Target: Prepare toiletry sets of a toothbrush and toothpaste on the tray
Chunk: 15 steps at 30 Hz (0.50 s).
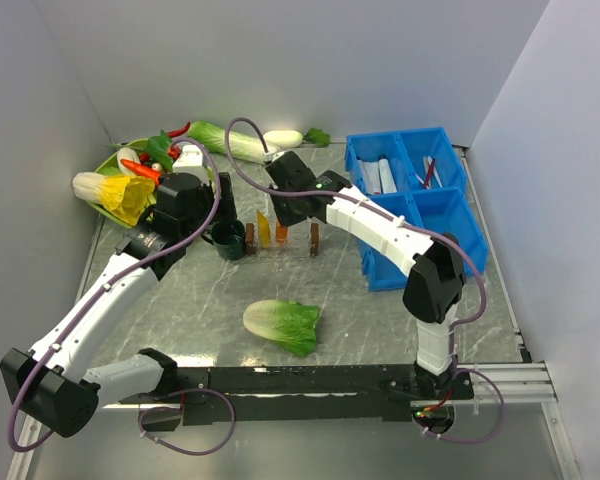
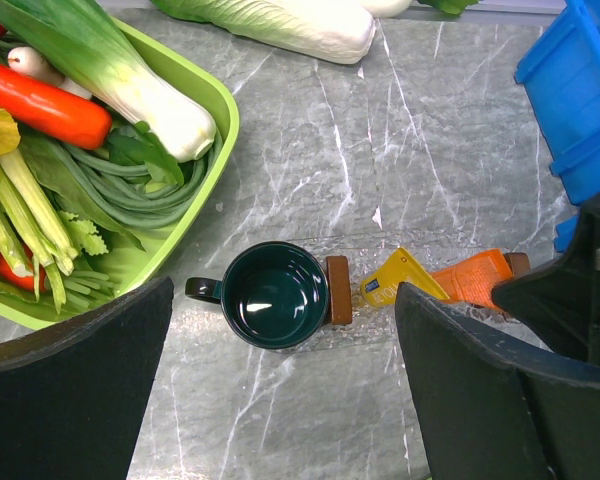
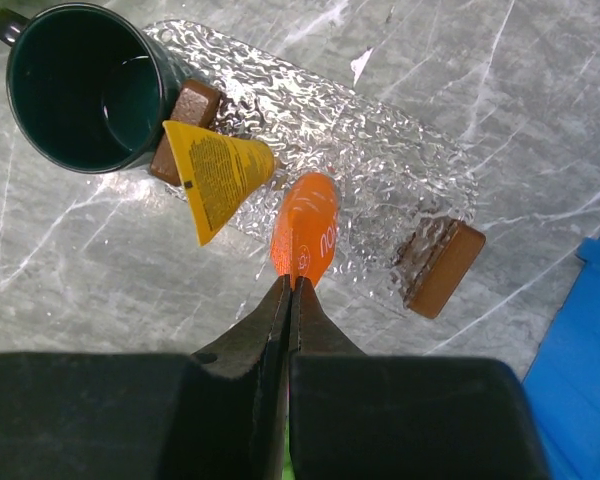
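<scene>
My right claw point(image 3: 290, 288) is pinching the orange toothpaste point(image 3: 307, 228) by its tail, tube pointing up-frame over the tray point(image 3: 380, 170), right of the yellow toothpaste point(image 3: 218, 178).

From above, the mug point(image 1: 228, 240) blocks the tray point(image 3: 380, 170) at 9 o'clock, the blue bin point(image 1: 458, 220) at 3. Bare surface point(image 1: 280, 282) lies open at 6, before the cabbage point(image 1: 282, 327).

One yellow tapered toothpaste tube point(image 3: 215, 175); one orange tapered toothpaste tube point(image 3: 305, 230); one dark green mug point(image 3: 80, 85); one clear dimpled tray point(image 3: 380, 170).
</scene>
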Tool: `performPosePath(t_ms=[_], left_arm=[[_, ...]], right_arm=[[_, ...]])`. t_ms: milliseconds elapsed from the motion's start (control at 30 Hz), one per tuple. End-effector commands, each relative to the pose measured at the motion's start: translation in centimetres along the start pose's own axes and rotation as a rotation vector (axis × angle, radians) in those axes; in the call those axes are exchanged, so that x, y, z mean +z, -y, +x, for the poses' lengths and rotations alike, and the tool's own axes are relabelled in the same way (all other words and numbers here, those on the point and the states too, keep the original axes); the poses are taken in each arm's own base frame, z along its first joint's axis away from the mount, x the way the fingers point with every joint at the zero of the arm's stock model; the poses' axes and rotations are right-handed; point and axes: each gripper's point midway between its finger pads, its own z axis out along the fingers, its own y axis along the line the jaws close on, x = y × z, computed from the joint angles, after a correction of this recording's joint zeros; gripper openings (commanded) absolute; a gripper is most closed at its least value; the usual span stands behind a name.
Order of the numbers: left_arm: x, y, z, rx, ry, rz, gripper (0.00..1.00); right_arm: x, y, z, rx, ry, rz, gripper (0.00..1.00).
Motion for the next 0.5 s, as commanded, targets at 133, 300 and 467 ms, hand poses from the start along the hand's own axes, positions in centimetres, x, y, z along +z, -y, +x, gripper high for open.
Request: performPosePath(t_ms=[133,300,467], left_arm=[[-0.7,0.0,-2.1,-0.007,0.048,0.003,0.96],[-0.7,0.0,-2.1,-0.007,0.048,0.003,0.97],[-0.7,0.1,-2.1,-0.006,0.048,0.005,0.96]], right_arm=[[0.7,-1.1,-0.7,-0.035,0.039,-0.022,0.0],[1.1,-1.1,-0.5,-0.046,0.027,-0.02,0.0],[1.6,-1.0,-0.2,-0.054,0.016,-0.015,0.0]])
